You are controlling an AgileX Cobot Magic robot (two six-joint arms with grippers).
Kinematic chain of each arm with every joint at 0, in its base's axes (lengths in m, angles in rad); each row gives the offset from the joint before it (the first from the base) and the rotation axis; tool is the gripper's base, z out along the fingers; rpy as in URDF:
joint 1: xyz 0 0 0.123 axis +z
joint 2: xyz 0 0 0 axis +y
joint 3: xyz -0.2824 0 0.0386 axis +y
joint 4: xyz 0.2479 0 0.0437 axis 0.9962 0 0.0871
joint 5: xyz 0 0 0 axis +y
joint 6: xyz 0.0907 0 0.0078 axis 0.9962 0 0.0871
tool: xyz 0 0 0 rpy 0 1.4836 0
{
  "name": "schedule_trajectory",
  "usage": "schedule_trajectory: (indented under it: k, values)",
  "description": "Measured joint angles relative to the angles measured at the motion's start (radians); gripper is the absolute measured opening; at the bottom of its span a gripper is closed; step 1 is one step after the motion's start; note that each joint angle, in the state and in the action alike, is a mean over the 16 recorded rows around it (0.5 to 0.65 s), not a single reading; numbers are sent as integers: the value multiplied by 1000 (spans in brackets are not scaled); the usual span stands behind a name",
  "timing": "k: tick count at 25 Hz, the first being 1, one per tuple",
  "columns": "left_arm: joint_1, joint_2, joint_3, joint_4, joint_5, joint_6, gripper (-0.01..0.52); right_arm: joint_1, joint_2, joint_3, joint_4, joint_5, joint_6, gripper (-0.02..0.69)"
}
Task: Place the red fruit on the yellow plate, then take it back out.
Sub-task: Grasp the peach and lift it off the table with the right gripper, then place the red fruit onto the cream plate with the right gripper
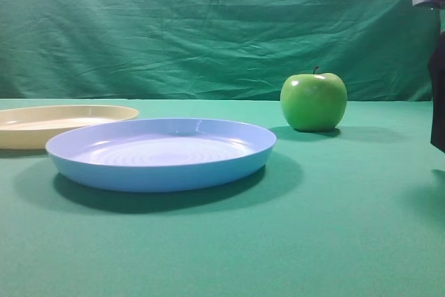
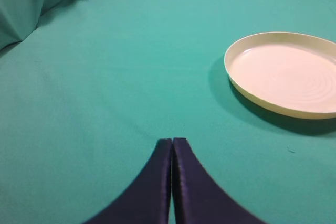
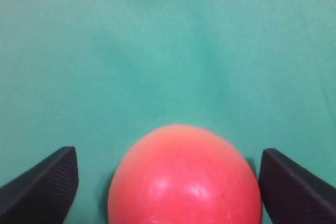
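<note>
Red fruit (image 3: 184, 177): you see it only in the right wrist view, low in the frame, between the two dark fingers. It appears to rest on the green worktop (image 1: 334, 227), though blur hides its base. It does not show in the exterior high view.

Right gripper (image 3: 169, 182): your fingers (image 3: 44, 184) stand apart on either side of the fruit, with a strip of green cloth visible between each pad and the fruit's skin. They are spread around it, not pressing it. Judged from this, the fruit is straddled for a grasp or just let go; which of the two you cannot tell.

Left gripper (image 2: 172, 182): its two fingers are pressed together with nothing between them. It hangs over bare cloth, away from the work, likely parked so the right arm has room.

Yellow plate (image 1: 42, 126): it sits at the far left of the exterior high view, partly behind the blue plate (image 1: 160, 154), and is empty in both views that show it. The fruit is therefore not on it now.

Green apple (image 1: 313, 101): it stands upright behind and to the right of the blue plate, apart from it. It is a distractor; leave it alone.

Right arm (image 1: 437, 67): only a dark edge shows at the right border.
</note>
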Motion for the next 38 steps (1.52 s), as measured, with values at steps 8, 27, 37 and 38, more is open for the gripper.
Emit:
schedule_trajectory:
  k: [8,27,37,38]
  values:
    - [0,0,0,0,0,0,0,40,18,-122,7,45,1,258]
    - [0,0,0,0,0,0,0,445,249,-790,17,127,-3,202]
    - [0,0,0,0,0,0,0,570,556,-1074,107,36,-95,202]
    - [0,0,0,0,0,0,0,577,581,-1092,123,22,-112,202]
